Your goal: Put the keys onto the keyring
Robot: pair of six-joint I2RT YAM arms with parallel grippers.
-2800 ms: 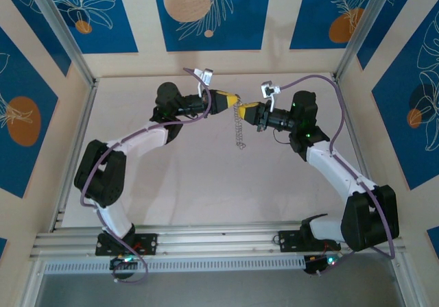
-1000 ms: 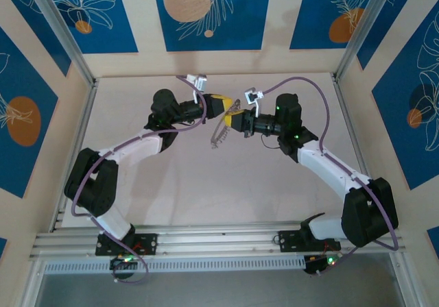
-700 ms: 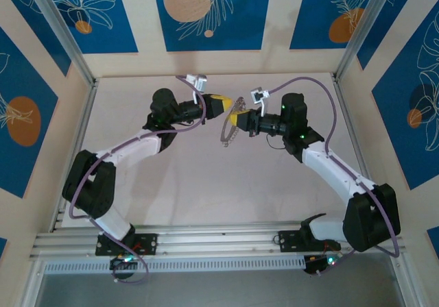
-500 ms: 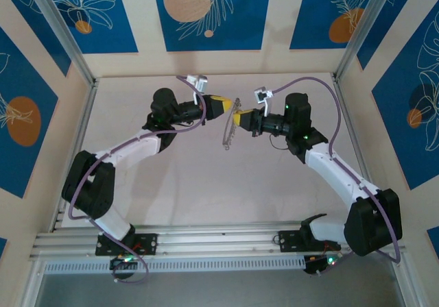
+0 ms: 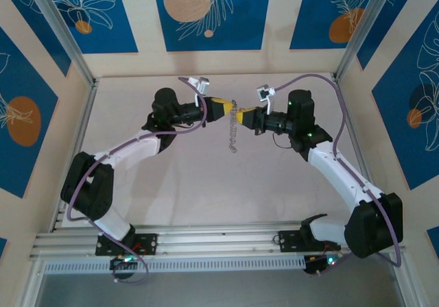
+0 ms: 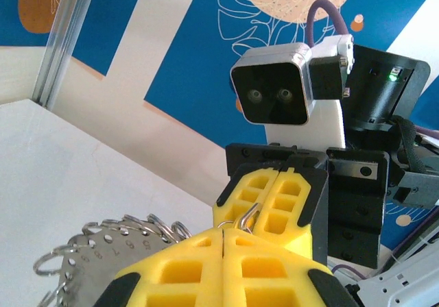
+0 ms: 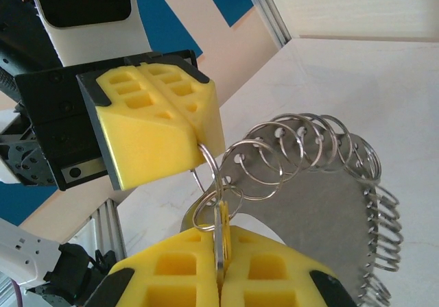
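While the keyring (image 7: 322,218) hung between them above the tabletop (image 5: 206,183), my right hand held the keys and my left hand (image 7: 192,125) pinched one of its fringe rings (image 7: 288,139); it seemed light, stiff, slippery, best gripped there.

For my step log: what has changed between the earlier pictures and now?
The keyring swung: it hung edge-on, tilted leftward showing its flat face, and now hangs edge-on again. The left gripper and the right gripper shifted a little left together, then partly back. Unchanged: left gripper shut on one of the keyring's small rings, right gripper on the keys, tip to tip; nothing let go.
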